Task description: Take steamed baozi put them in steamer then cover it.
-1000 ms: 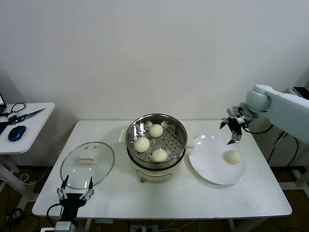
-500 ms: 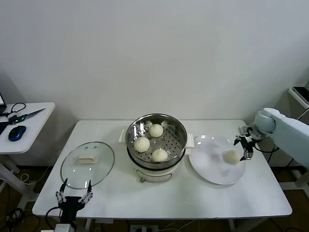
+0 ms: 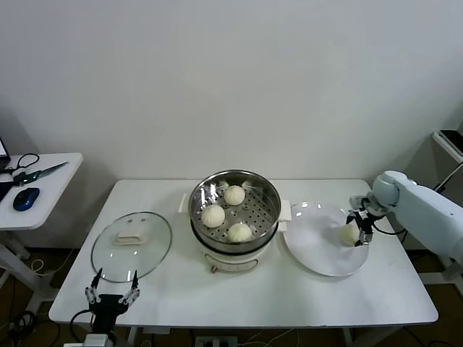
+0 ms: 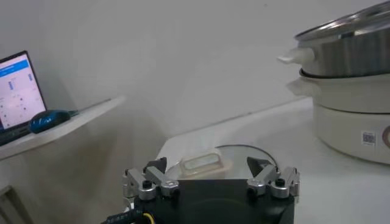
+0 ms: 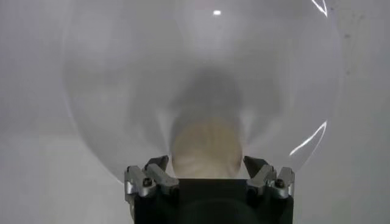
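Note:
Three baozi (image 3: 213, 215) (image 3: 234, 194) (image 3: 239, 231) lie in the steel steamer (image 3: 269, 217) at the table's middle. A fourth baozi (image 3: 349, 234) lies on the white plate (image 3: 318, 249) to the right. My right gripper (image 3: 356, 228) is open and down around this baozi; in the right wrist view the bun (image 5: 205, 148) sits between the spread fingers (image 5: 150, 175). The glass cover (image 3: 131, 244) with its cream handle (image 3: 131, 237) lies flat on the table's left. My left gripper (image 3: 111, 293) is open, parked low at the front left edge, near the cover (image 4: 208, 164).
A side table (image 3: 43, 191) at the far left holds a blue mouse (image 3: 24, 198), scissors and a laptop edge. The steamer's white pot base (image 4: 353, 119) shows in the left wrist view. Bare table lies in front of the steamer and the plate.
My right gripper has come down from above the plate's far edge to the plate and now straddles the baozi there. The left arm stays at the front left.

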`<act>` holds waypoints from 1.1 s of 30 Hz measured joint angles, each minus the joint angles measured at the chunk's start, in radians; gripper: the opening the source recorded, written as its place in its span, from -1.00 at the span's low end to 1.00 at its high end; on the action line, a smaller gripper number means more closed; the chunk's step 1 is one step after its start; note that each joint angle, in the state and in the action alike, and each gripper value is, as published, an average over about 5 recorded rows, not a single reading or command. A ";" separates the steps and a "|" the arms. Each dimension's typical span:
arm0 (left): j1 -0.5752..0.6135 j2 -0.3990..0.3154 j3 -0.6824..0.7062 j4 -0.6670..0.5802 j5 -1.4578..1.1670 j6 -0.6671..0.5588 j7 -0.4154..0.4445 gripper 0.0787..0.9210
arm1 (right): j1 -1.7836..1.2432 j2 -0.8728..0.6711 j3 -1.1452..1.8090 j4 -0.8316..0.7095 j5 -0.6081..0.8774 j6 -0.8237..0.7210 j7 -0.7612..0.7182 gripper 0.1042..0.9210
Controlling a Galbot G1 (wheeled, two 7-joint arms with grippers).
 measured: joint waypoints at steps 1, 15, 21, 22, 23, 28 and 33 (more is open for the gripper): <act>0.000 0.000 0.001 0.000 0.001 0.000 0.000 0.77 | -0.001 0.002 0.002 -0.005 -0.001 0.001 -0.002 0.76; 0.011 -0.006 0.005 -0.002 0.007 -0.004 -0.001 0.77 | 0.012 0.017 -0.002 -0.035 0.067 -0.014 -0.017 0.51; 0.015 -0.006 0.005 -0.010 0.007 -0.006 -0.001 0.77 | 0.042 0.007 -0.028 -0.017 0.116 -0.031 -0.018 0.49; 0.016 -0.006 0.005 -0.012 0.007 -0.006 -0.001 0.77 | 0.052 0.005 -0.036 -0.011 0.127 -0.035 -0.018 0.49; 0.016 -0.006 0.006 -0.013 0.007 -0.006 -0.001 0.77 | 0.064 0.003 -0.046 -0.004 0.140 -0.039 -0.018 0.49; 0.021 -0.004 0.012 -0.019 0.006 -0.009 -0.001 0.77 | 0.162 0.003 -0.130 0.042 0.233 -0.068 -0.017 0.49; 0.026 0.003 0.023 -0.027 0.005 -0.014 0.003 0.77 | 0.308 0.023 -0.262 0.098 0.372 -0.105 -0.009 0.49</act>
